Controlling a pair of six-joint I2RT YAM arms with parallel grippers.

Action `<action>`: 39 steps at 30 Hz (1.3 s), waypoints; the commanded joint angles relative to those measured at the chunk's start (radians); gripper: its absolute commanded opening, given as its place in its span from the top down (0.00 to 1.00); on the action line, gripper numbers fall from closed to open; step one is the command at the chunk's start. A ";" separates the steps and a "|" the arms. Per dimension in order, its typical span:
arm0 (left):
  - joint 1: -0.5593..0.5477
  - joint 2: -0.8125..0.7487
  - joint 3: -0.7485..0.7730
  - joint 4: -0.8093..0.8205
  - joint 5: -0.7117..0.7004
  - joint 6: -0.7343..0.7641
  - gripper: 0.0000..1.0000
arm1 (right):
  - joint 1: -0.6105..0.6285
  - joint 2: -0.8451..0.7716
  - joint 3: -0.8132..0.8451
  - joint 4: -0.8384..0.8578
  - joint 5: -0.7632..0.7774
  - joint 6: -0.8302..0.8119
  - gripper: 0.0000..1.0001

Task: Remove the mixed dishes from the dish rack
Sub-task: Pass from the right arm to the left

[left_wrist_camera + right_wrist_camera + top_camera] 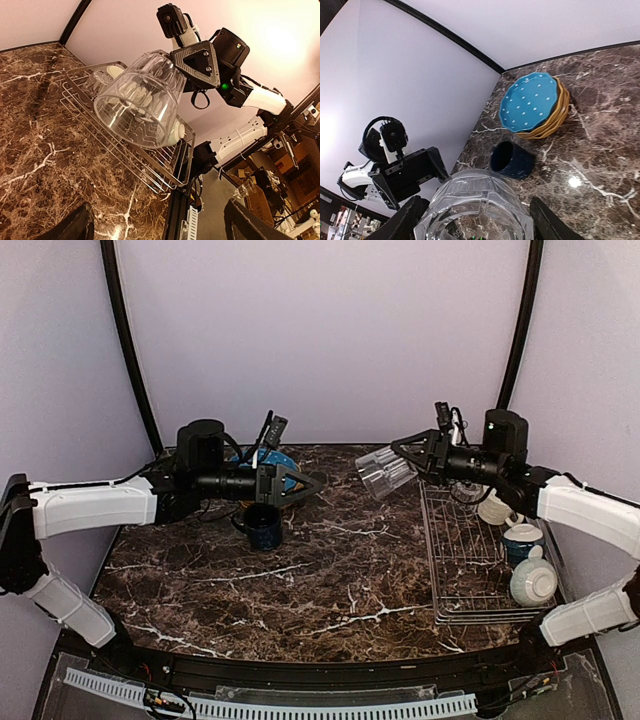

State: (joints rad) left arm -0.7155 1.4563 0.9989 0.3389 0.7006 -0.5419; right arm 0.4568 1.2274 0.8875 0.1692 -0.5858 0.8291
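Note:
My right gripper (412, 462) is shut on the clear glass tumbler (385, 472), holding it tilted in the air left of the dish rack (462, 570). The tumbler (475, 205) fills the gap between the right fingers. In the rack sit a cream mug (495, 508) and two teal-and-white bowls (522, 540). My left gripper (310, 485) is open and holds nothing, hovering well above the dark blue cup (262, 525), which stands on the table. The blue dotted plate (532, 102) tops a stack of yellow plates (560, 117) behind the cup (512, 160).
The marble table (340, 580) lies between the two arms. The rack (125, 145) sits along the right edge, and another clear glass (97, 82) shows at its far end. Curved black poles and lilac walls close off the back.

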 commanded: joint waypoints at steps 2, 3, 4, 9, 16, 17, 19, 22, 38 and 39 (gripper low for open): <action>0.028 0.042 -0.058 0.331 0.143 -0.244 0.13 | 0.124 0.107 0.019 0.335 0.034 0.096 0.91; 0.031 0.048 -0.063 0.352 0.145 -0.251 0.14 | 0.142 0.135 0.035 0.349 0.034 0.099 0.91; 0.033 0.050 -0.065 0.358 0.146 -0.260 0.14 | 0.155 0.163 0.048 0.364 0.032 0.105 0.92; 0.038 0.070 -0.068 0.378 0.148 -0.275 0.20 | 0.229 0.281 0.092 0.484 0.027 0.152 0.95; 0.051 0.089 -0.080 0.480 0.172 -0.348 0.41 | 0.271 0.350 0.094 0.611 0.055 0.184 0.97; 0.053 0.095 -0.083 0.497 0.184 -0.363 0.47 | 0.275 0.351 0.089 0.627 0.069 0.186 0.97; 0.059 0.105 -0.088 0.554 0.198 -0.406 0.56 | 0.286 0.348 0.068 0.655 0.110 0.186 0.97; 0.063 0.123 -0.091 0.640 0.217 -0.474 0.68 | 0.300 0.344 0.033 0.707 0.154 0.184 0.92; 0.067 0.060 -0.076 0.379 0.160 -0.337 0.99 | 0.283 0.202 -0.145 0.639 0.195 0.064 0.01; 0.067 0.044 -0.081 0.286 0.148 -0.298 0.99 | 0.283 0.172 -0.146 0.574 0.213 0.024 0.01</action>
State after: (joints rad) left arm -0.6556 1.5864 0.9249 0.8368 0.8959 -0.9722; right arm 0.7517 1.5112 0.7563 0.8783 -0.4141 0.9710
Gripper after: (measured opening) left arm 0.064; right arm 0.976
